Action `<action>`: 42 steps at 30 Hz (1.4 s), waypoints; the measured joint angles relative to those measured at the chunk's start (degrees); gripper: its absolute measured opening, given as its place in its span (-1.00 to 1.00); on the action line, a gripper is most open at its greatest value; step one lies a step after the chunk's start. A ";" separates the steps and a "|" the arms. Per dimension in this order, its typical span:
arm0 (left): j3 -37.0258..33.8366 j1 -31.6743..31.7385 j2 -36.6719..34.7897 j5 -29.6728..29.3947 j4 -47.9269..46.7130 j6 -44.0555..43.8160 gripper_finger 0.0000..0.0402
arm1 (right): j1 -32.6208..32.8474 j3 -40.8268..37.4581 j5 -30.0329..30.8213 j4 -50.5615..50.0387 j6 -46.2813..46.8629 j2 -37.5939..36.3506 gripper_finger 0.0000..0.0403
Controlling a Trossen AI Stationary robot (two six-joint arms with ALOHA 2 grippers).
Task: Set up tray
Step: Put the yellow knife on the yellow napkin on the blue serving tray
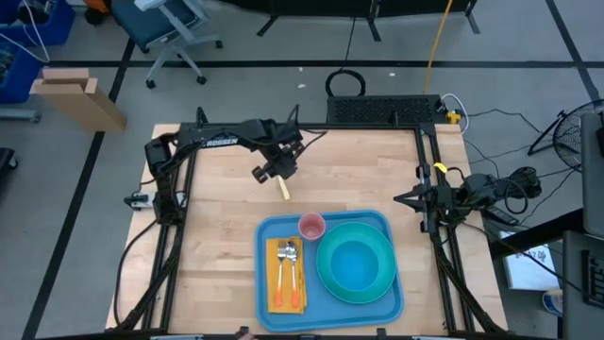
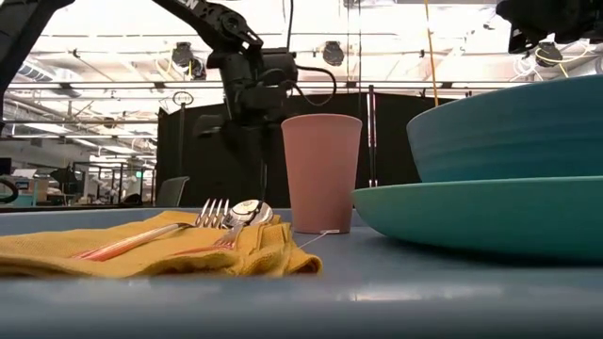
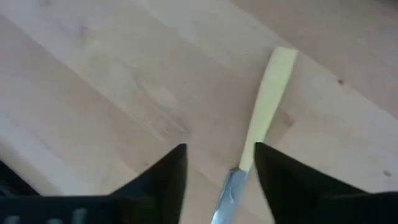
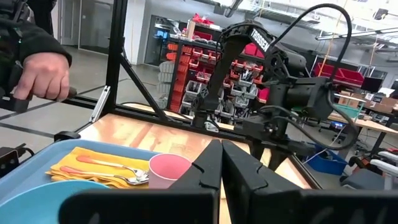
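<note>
Left gripper point(image 3: 216, 171), jaws open, hangs over a yellow-handled knife point(image 1: 282, 189) on the desk point(image 1: 217, 217), beyond the tray point(image 1: 392, 300). Right gripper point(image 4: 221, 163), jaws closed, waits right.

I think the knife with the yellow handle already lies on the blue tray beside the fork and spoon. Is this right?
Not quite. The knife lies on the bare wooden table, under the left gripper; the high view shows it. The fork and spoon are on the blue tray.

- Light wooden table point(image 1: 217, 227), plank top, black frame rails along the edges.
- Blue tray point(image 1: 328, 304) flat on the near half, right of centre.
- Yellow-handled knife point(image 1: 282, 189) directly on the wood, apart from the tray, on its far side.
</note>
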 joint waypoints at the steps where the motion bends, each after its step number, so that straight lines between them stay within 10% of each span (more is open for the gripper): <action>1: 0.01 0.06 0.00 0.88 -0.14 0.27 -0.01 | 0.00 0.00 0.00 0.00 -0.02 0.00 -1.00; 9: 0.00 -1.34 2.12 2.90 -2.97 7.26 0.23 | 0.02 0.00 0.00 -0.17 0.23 0.00 -1.00; 32: 0.26 -1.95 12.30 -3.71 -2.36 12.62 -0.22 | 0.02 0.00 0.00 -1.03 3.14 0.02 -1.00; 42: 0.15 -3.42 12.26 -7.04 -1.47 13.24 -0.72 | 0.02 -0.02 -0.19 -2.12 3.45 0.02 -1.00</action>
